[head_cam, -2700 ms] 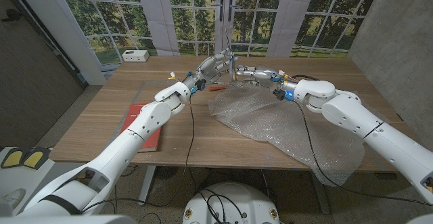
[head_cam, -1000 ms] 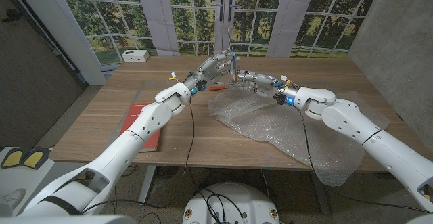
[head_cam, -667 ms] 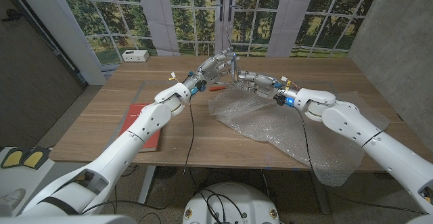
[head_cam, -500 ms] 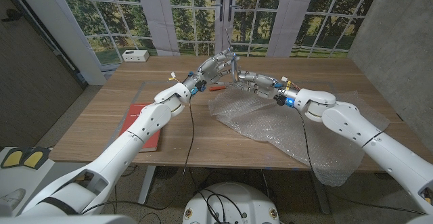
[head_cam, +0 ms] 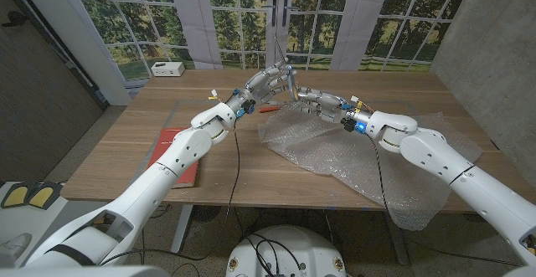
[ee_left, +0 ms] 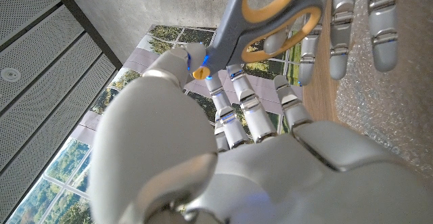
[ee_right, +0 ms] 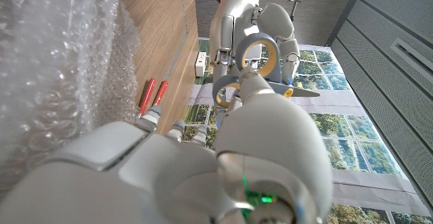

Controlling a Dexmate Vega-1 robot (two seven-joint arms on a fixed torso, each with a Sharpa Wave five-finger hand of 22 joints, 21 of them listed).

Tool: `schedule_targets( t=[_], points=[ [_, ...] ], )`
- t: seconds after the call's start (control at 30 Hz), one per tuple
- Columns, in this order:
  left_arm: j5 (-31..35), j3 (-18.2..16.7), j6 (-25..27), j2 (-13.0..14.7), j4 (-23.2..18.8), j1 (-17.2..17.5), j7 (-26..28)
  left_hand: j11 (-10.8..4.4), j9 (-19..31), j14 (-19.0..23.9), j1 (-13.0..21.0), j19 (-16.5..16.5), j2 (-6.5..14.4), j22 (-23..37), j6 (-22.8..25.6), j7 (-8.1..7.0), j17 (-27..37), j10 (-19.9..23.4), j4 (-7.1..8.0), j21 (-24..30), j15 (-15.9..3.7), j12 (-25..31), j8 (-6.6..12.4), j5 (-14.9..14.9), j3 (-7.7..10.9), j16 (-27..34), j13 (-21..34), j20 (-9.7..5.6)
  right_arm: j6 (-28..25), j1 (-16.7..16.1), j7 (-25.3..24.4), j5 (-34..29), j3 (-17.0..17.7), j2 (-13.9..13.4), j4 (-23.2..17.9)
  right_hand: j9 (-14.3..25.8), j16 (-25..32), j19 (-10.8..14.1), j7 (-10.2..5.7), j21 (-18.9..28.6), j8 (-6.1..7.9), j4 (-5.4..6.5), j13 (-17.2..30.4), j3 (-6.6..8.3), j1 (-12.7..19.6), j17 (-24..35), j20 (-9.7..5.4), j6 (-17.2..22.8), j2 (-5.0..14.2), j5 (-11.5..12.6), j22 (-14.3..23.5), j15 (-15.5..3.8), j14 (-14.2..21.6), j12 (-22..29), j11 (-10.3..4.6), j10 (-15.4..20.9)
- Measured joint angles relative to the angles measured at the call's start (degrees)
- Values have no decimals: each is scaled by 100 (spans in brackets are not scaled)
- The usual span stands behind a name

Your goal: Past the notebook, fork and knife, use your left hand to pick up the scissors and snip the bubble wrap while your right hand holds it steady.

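A: Head view — the left hand [head_cam: 266,83] grips the scissors [head_cam: 282,74] above the table's [head_cam: 126,147] far middle, blades pointing up and away. The right hand [head_cam: 314,101] sits just beside it, over the bubble wrap's [head_cam: 352,156] far edge.

B: Gripping the wrap?

A: Can't tell from here. Left wrist view — orange-lined handles [ee_left: 281,11] stand up beyond the left hand's fingers [ee_left: 233,112], wrap alongside.

B: Right wrist view?

A: The right hand's fingertips reach right at the handle loops, the wrap lying below it. I'd say the blades must tip up, away from that edge.
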Motion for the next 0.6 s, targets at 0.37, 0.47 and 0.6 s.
schedule_targets(
  t=[0.37, 0.47, 0.6],
  points=[
    [3, 7, -2, 1, 23, -7, -1, -9, 0, 0, 15, 0, 14, 0, -1, -1, 4, -10, 6, 0, 0, 0, 0, 0, 6, 0, 1, 0, 28, 20, 181, -86, -5, -6, 47, -42, 0, -72, 138, 0, -176, 149, 0, -285, -346, 14, 73, -342, -346, -37, 0, 0, 0, -43, 94, -155],
    [3, 9, -2, 1, 43, -20, -1, -9, 0, 0, 15, 0, 14, 0, -1, -1, 4, -10, 6, 0, 0, 0, 0, -1, 6, 0, 1, 0, 28, 20, 191, -115, -5, -6, 47, -42, 0, -82, 157, 0, -176, 168, 0, -326, -418, 14, 82, -361, -418, -37, 0, 0, 0, -43, 94, -155],
    [8, 10, -2, 2, 66, -29, -27, -10, 0, 0, 15, 0, 14, 0, -9, -9, 4, -11, 6, 0, 0, 0, 0, -1, 6, 0, 1, 0, 21, 86, 162, -147, -62, -45, 89, -42, 0, -51, 157, 0, -176, 168, 0, -373, -416, 14, 52, -361, -416, -37, 0, 0, 0, -43, 94, -155]
  ],
)
